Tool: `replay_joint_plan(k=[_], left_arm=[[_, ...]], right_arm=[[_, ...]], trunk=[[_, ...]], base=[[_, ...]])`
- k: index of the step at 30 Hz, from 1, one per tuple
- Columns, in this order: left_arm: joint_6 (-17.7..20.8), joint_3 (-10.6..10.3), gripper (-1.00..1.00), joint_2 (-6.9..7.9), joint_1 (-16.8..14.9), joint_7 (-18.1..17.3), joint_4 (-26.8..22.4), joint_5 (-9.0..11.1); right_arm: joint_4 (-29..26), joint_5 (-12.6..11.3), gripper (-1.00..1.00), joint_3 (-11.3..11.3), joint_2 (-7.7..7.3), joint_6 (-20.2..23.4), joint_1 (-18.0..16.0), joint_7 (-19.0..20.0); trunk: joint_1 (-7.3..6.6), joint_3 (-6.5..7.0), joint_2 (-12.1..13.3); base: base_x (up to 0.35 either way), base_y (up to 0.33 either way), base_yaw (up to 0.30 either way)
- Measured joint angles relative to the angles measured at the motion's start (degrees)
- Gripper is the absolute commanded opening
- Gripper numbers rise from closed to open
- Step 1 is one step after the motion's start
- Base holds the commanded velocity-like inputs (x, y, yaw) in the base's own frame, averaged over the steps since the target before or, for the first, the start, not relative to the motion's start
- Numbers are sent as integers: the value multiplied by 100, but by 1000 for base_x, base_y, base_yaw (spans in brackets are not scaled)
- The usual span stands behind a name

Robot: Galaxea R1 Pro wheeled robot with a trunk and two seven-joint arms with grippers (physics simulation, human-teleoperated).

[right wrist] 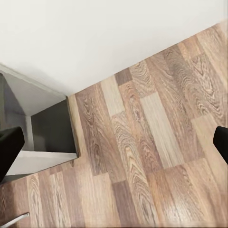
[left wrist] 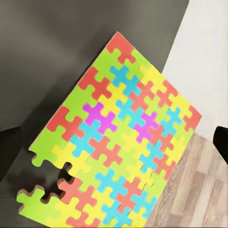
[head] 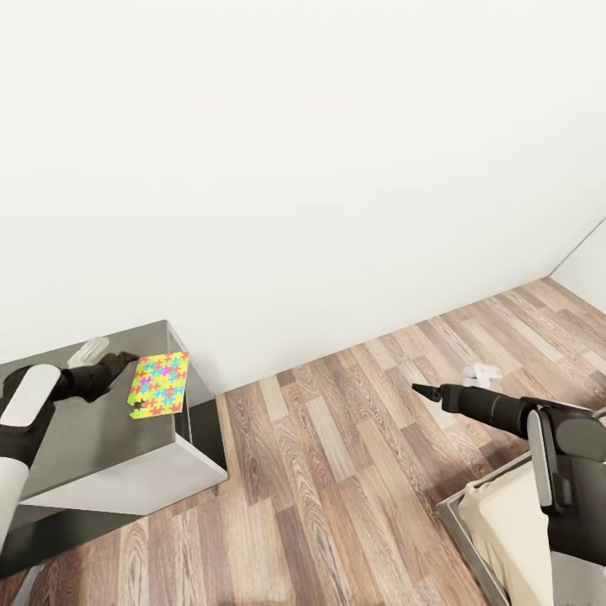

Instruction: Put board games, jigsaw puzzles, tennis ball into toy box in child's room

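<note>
A jigsaw puzzle of bright interlocking pieces lies flat on the dark grey table, near the table's right edge by the wall. In the left wrist view the puzzle spans most of the picture, with one corner piece partly loose. My left gripper hovers just left of the puzzle, open, its dark fingertips far apart on either side and nothing between them. My right gripper is held out over the wooden floor, open and empty, well to the right of the table.
A white wall runs behind the table and the floor. The corner of a bed with pale bedding sits at the lower right under my right arm. A small white part of my right arm shows beside the right gripper. The table's pale side faces the open floor.
</note>
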Motion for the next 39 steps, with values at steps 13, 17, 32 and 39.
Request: replay_joint_plan(k=[13,17,32,39], left_arm=[[479,300,100,-281,728,17,-2844,906],[511,187,100,-478,846,21,-3279,959],[620,-353,100,-1705,1055,38,-3953,1086],[656,-942,100,-2029,1056,-1,-4009,1098]], right_arm=[[2819,-130,100,-76,617,0,-1310,-1308],[4007,-228,100,-115,621,-180,-1845,-1398],[7581,-954,100,-198,191,-1712,-3303,-161],[7881,-1027,100,-190,134,-1994,-3401,1427]], trunk=[[0,0,1],[0,0,0],[0,0,0],[0,0,0]], base=[[0,0,0],[0,0,0],[0,0,0],[0,0,0]])
